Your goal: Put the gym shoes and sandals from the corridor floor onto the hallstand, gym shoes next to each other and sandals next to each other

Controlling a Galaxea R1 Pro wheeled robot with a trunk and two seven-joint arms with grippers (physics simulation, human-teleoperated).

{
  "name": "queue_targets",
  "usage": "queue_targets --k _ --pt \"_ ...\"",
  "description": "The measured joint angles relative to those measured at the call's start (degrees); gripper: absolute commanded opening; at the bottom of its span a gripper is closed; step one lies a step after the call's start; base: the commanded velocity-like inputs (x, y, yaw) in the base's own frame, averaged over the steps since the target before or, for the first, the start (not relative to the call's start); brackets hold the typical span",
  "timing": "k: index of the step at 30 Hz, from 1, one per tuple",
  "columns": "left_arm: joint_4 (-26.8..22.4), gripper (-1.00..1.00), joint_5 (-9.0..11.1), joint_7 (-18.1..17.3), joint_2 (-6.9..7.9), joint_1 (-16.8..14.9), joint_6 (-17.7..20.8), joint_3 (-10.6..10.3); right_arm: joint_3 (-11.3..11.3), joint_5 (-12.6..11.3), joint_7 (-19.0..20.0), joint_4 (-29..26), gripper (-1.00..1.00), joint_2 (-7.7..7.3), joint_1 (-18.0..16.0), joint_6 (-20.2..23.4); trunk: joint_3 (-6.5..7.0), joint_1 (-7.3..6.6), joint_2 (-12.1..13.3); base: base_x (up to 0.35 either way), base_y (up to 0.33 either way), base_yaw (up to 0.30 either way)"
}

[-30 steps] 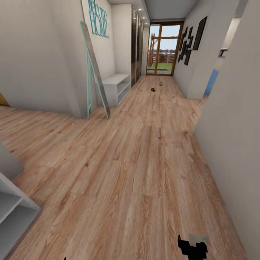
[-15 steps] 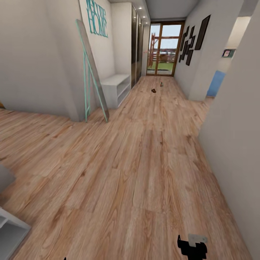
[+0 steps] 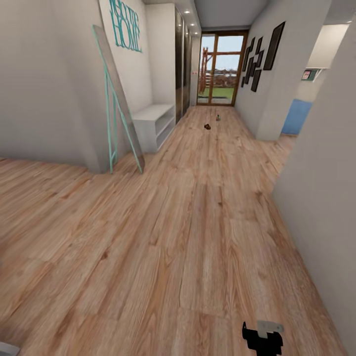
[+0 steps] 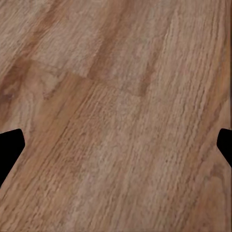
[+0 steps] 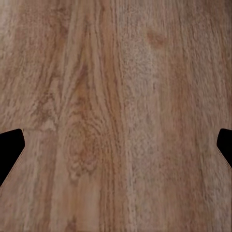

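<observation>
Wood-grain plank corridor floor point(image 3: 198, 237), light brown and matte, now runs further beneath the camera: the view has advanced along the corridor, and the white shelf unit once at lower left has nearly left it. Far ahead of the right gripper point(image 3: 262, 338), two small dark items point(image 3: 207, 126), probably footwear, lie near the low white-grey hallstand point(image 3: 155, 118). Left gripper point(image 4: 116, 145) and right alike hang spread and empty. Approach under way.
</observation>
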Motion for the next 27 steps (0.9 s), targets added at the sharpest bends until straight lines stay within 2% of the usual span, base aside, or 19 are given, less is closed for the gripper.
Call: queue_targets --k 12,22,27 --pt "0.08 1.00 0.00 -0.01 0.07 0.00 0.02 0.00 0.00 -0.09 -0.16 0.00 1.00 -0.05 0.00 0.07 0.11 0.00 0.00 0.340 0.000 -0.038" --pt "0.09 1.00 -0.01 -0.02 0.01 -0.01 0.00 -0.03 0.00 -0.18 -0.24 -0.01 1.00 -0.01 0.01 0.08 0.11 0.00 0.00 0.340 0.000 -0.204" --pt "0.08 1.00 0.00 -0.02 0.00 0.01 0.00 -0.01 0.00 -0.17 -0.19 0.01 1.00 0.00 0.00 0.06 0.11 0.00 0.00 0.340 0.000 -0.064"
